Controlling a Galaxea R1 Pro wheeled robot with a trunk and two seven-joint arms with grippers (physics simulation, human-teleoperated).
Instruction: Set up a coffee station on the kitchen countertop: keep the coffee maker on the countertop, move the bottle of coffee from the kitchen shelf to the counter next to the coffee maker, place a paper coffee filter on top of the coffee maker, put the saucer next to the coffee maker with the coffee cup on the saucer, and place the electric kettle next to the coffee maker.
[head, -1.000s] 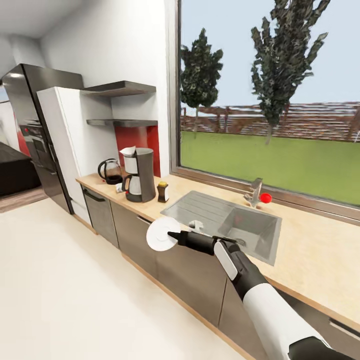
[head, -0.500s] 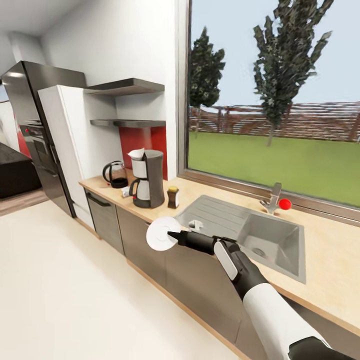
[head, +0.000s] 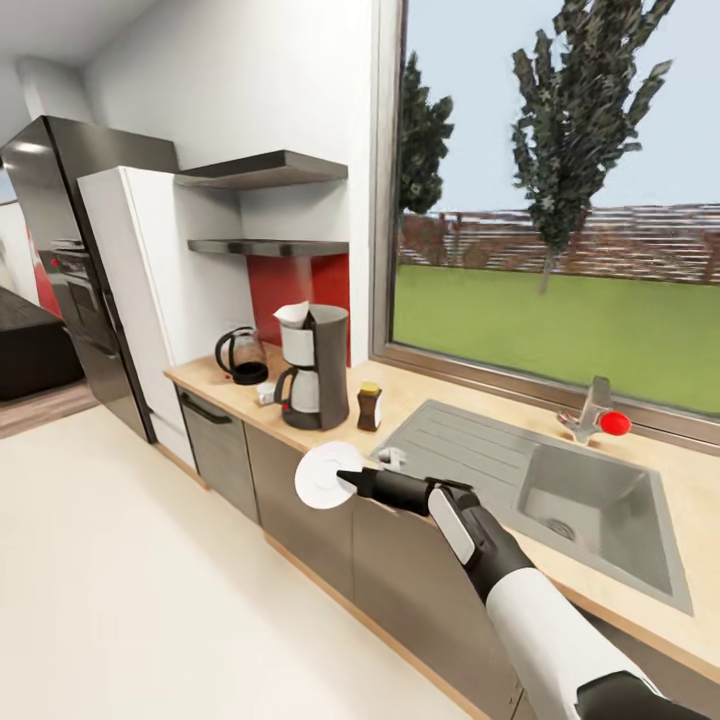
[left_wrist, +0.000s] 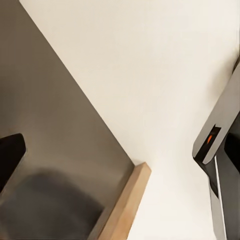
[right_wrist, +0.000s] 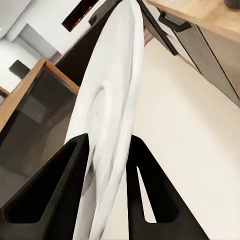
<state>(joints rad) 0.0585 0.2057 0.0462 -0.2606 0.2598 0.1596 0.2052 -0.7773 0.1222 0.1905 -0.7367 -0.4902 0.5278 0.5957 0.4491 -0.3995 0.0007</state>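
My right gripper (head: 347, 477) is shut on the rim of a white saucer (head: 322, 476), held on edge in front of the counter's front edge. In the right wrist view the black fingers (right_wrist: 75, 150) clamp the saucer (right_wrist: 107, 100) between them. On the countertop (head: 440, 400) stands the grey coffee maker (head: 316, 366) with a white paper filter (head: 293, 313) at its top. A glass kettle (head: 241, 357) is left of it and the coffee bottle (head: 369, 406) right of it. A small white thing (head: 265, 394), perhaps the cup, lies beside the maker. Both dark fingers (left_wrist: 10, 157) of my left gripper show.
A steel sink (head: 590, 500) with drainboard and tap (head: 592, 408) lies right of the bottle, under a large window. Two wall shelves (head: 270, 168) hang above the kettle. A white cabinet and dark fridge (head: 60, 250) stand at the left. Pale floor (head: 150, 600) spreads before the cabinets.
The whole view has shifted: the coffee maker, kettle, bottle and sink now sit further right and nearer, so the camera has moved. The saucer stays held in my right gripper.
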